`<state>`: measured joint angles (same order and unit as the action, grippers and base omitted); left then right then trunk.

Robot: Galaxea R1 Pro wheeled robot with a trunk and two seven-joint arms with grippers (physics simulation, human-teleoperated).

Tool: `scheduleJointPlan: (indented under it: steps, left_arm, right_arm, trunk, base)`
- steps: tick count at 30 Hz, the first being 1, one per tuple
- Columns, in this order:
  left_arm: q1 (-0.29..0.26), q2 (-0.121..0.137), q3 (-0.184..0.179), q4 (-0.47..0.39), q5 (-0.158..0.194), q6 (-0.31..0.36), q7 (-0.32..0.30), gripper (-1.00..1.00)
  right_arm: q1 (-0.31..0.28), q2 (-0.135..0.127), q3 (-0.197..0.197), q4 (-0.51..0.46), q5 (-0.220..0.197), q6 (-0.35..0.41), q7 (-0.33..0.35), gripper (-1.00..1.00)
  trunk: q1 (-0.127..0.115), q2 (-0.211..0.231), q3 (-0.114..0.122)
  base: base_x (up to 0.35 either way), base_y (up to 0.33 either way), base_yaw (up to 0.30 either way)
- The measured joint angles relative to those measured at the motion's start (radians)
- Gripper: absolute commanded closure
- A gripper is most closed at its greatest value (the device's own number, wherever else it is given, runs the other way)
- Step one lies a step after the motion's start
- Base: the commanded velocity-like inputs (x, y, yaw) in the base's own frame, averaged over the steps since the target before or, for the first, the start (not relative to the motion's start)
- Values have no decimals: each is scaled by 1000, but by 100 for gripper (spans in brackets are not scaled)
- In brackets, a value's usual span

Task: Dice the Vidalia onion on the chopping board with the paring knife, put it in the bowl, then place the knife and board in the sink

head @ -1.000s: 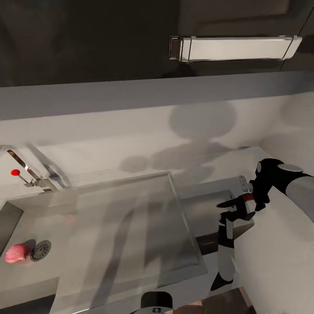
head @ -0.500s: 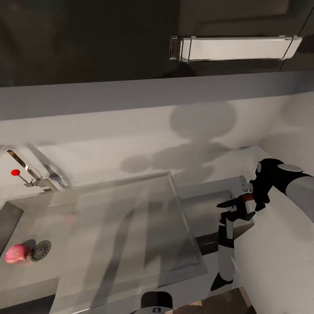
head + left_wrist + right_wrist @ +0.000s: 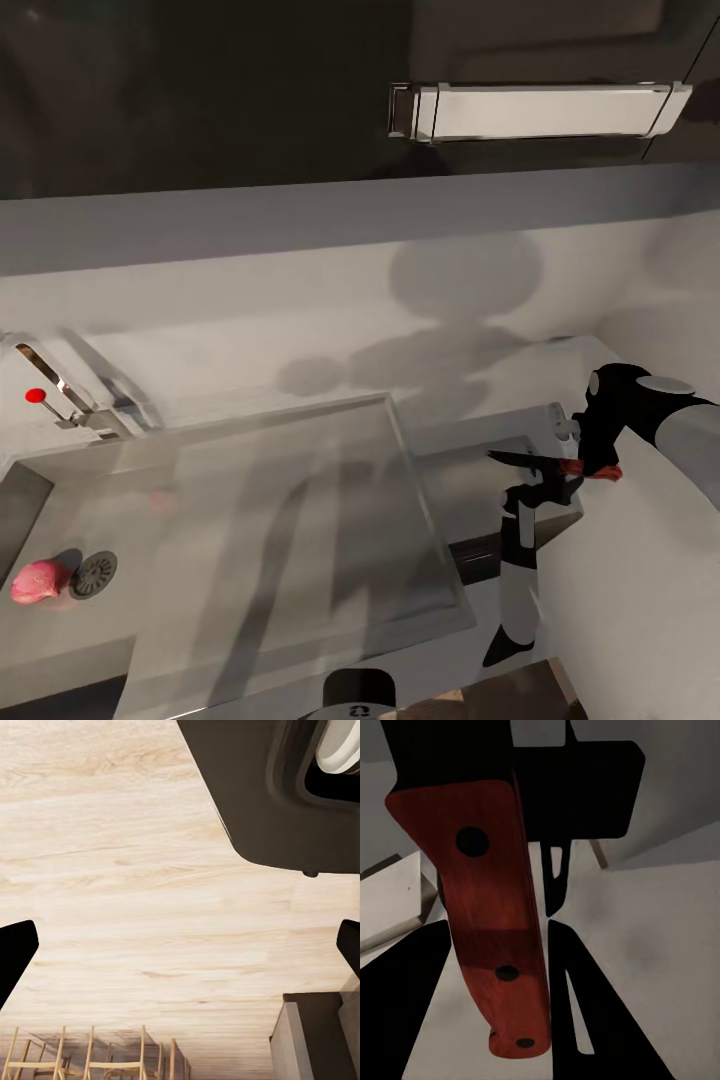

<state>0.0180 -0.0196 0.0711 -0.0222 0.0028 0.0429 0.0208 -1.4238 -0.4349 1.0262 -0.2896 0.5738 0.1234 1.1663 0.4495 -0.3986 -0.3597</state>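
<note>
A pink Vidalia onion (image 3: 38, 580) lies in the sink's basin (image 3: 20, 500) at the far left, right beside the round dark drain (image 3: 92, 573). The flat steel drainboard (image 3: 300, 520) stretches to the right of it. My right gripper (image 3: 563, 472) hovers past the drainboard's right end, shut on the paring knife (image 3: 515, 459). The knife's dark blade points left and its red-brown riveted handle (image 3: 495, 922) sits between the fingers. My left gripper (image 3: 180, 952) is open over light wood floor, its fingertips (image 3: 15, 949) far apart. The chopping board and the bowl are out of view.
The chrome tap (image 3: 70, 385) with its red knob (image 3: 36, 395) stands behind the basin. A pale backsplash (image 3: 300, 290) and glossy black upper cabinets with a chrome bar handle (image 3: 540, 110) rise behind. Wooden chairs (image 3: 90, 1057) and my dark base (image 3: 277, 787) appear in the left wrist view.
The knife has turned in my right gripper: the blade is more level and the red handle end now sticks out to the right. The onion and the view are unchanged.
</note>
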Motion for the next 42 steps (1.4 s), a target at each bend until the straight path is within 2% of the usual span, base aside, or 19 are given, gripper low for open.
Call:
scheduleJointPlan:
  steps: [11, 42]
  left_arm:
    - [0, 0, 0, 0, 0, 0, 0, -100]
    - [0, -2, 0, 0, 0, 0, 0, -100]
  right_arm:
    - [0, 0, -1, 0, 0, 1, 0, 100]
    - [0, 0, -1, 0, -1, 1, -1, 100]
  trunk:
    - [0, 0, 4]
    - [0, 0, 53]
  base:
    - [0, 0, 0]
    - [0, 0, 0]
